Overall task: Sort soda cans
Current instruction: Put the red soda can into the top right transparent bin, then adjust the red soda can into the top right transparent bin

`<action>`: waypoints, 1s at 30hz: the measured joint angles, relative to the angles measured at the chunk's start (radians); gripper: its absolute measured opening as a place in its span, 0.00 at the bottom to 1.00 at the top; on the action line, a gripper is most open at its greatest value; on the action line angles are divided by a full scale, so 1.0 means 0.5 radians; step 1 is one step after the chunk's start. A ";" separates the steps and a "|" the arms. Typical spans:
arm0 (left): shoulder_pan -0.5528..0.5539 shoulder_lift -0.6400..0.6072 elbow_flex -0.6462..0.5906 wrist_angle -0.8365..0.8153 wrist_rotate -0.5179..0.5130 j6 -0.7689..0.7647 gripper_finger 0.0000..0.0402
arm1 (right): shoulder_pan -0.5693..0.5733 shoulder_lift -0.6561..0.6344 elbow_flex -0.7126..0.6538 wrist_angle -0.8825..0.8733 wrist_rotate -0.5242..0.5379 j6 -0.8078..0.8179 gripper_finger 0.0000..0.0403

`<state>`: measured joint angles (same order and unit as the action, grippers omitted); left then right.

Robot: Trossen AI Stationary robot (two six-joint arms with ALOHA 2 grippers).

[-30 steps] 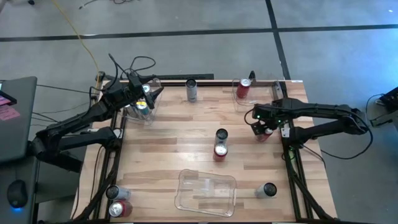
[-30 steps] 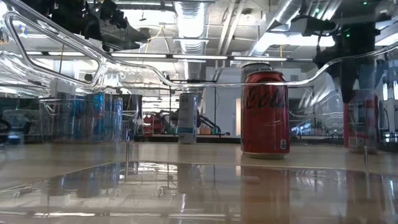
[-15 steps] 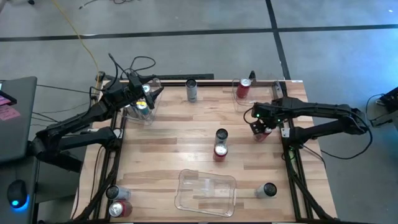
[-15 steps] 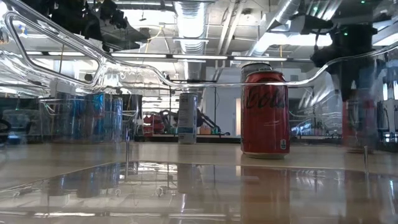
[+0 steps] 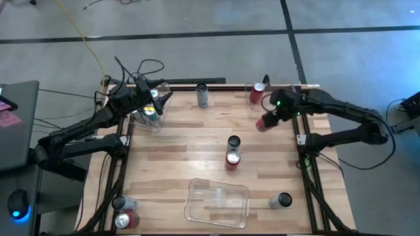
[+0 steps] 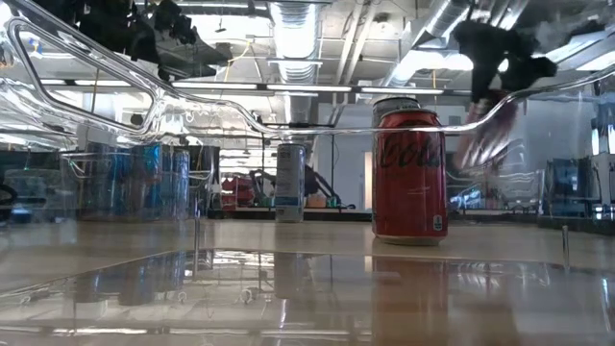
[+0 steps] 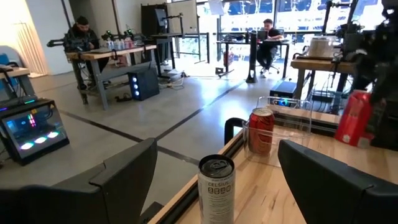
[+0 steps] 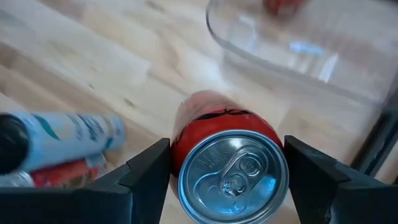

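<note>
My right gripper [image 5: 270,119] is shut on a red can [image 5: 263,122] in the air near the far right clear bin [image 5: 289,92], which holds another red can [image 5: 257,94]. My left gripper [image 5: 157,101] is open and hovers by the far left bin [image 5: 146,118], which holds silver-blue cans [image 6: 144,178]. A grey can [image 5: 202,95] stands upright at the far edge. A red can [image 5: 231,159] and a silver-blue can [image 5: 233,142] stand at mid-table. A dark can [image 5: 283,200] stands near the right corner. My right gripper pinches the red can by its side wall just below the silver top [image 8: 233,177], one finger [image 8: 146,171] on each of two opposite sides. The fingers come from above, alongside the can. The can is lifted clear of the table and hangs tilted [image 6: 485,135].
An empty clear bin [image 5: 218,202] lies at the near edge. Two cans [image 5: 123,213] sit off the table's near left corner. People work at benches in the room beyond [image 7: 84,37]. Bare wood lies between the mid-table cans and the far bins.
My right gripper has risen from near the table's right edge, carrying the red can up and toward the far edge and slightly left. The can stood upright on the table a second ago; it now hangs tilted, clear of the wood.
</note>
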<state>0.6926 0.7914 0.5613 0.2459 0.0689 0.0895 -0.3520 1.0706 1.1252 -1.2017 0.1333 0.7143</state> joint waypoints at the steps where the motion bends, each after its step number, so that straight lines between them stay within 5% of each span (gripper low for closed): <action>1: -0.001 0.000 0.000 0.000 0.000 0.000 0.83 | -0.034 0.000 0.030 0.020 -0.001 -0.035 0.68; 15: -0.001 0.000 0.000 -0.005 0.000 0.010 0.83 | -0.588 0.305 0.202 0.349 -0.008 -0.516 0.68; 30: 0.000 -0.001 0.000 -0.029 -0.001 0.024 0.83 | -0.769 0.613 0.436 0.375 0.005 -0.738 0.68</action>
<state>0.6926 0.7910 0.5614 0.2315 0.0684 0.1015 -0.7367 1.3770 1.3431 -1.0142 0.1356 0.3454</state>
